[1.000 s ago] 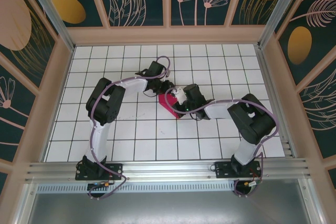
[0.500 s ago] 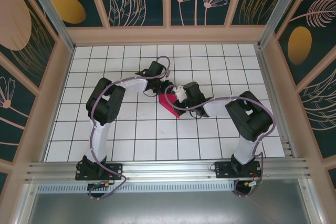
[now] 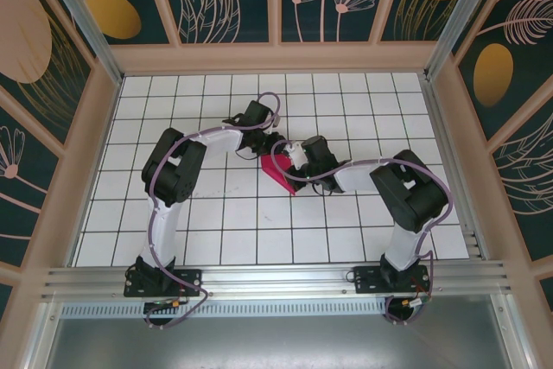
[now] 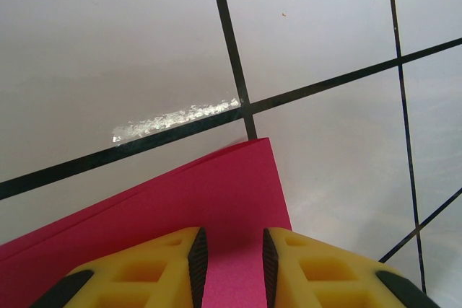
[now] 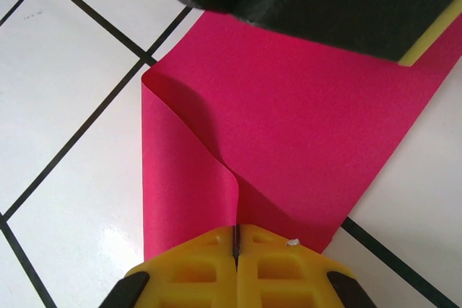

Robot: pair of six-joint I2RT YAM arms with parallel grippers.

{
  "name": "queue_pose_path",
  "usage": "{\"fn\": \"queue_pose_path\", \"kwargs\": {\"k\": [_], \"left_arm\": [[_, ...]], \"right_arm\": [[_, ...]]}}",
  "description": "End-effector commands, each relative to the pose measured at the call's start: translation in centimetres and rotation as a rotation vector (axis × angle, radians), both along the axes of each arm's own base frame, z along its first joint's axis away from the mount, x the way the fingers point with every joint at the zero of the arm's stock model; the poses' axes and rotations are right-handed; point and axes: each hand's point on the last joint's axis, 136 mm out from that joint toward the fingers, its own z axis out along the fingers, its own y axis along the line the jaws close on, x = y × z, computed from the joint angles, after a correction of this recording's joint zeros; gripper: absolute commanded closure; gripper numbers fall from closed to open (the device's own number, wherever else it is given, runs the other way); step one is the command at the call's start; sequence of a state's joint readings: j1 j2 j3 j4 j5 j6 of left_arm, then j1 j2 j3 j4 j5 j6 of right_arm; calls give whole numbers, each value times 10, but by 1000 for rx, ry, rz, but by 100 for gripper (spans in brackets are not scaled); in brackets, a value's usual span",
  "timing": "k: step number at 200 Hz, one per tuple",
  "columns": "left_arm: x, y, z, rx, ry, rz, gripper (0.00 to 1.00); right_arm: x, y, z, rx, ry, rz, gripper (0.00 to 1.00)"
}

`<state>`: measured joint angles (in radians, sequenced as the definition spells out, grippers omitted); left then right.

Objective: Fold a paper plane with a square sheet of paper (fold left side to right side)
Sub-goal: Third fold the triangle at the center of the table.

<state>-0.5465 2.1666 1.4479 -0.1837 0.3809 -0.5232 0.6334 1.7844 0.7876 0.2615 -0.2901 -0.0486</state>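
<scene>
**Two black-and-white robot arms, yellow-tipped**

From above, the left arm (image 3: 173, 170) & right arm (image 3: 406, 192) have chunky black joint housings, white links and thin purple cables (image 3: 154, 213) looping alongside. Close up, the left gripper (image 4: 231, 254) & right gripper (image 5: 236, 239) have yellow plastic fingers (image 4: 137, 275) w/ moulded pockets & black trim.

top view: paper (image 3: 278, 177) mostly covered by left arm (image 3: 216, 138) and right arm (image 3: 354, 181); folds too small to read.
left wrist view: paper runs off bottom edge under left fingers (image 4: 137, 273).
right wrist view: paper's far end under left arm, near end under right fingers (image 5: 189, 273).
</scene>
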Motion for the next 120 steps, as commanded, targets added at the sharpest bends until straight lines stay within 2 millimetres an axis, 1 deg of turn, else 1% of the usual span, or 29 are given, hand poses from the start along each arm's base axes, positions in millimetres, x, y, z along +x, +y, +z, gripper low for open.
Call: {"fn": "queue_pose_path", "kwargs": {"k": [1,42,89,120], "left_arm": [[-17,4,-31,73,70,-21,69],[-18,5,-32,76,72,-19,69],[-17,5,-31,75,70,-19,69],[-17,5,-30,74,68,-19,69]], "right_arm": [[-2,-3,-4,8,30,-13,100],[3,-2,1,7,21,-13,100],[3,-3,-4,0,39,-16,100],[-2,-3,-13,-10,74,-13,100]]}}
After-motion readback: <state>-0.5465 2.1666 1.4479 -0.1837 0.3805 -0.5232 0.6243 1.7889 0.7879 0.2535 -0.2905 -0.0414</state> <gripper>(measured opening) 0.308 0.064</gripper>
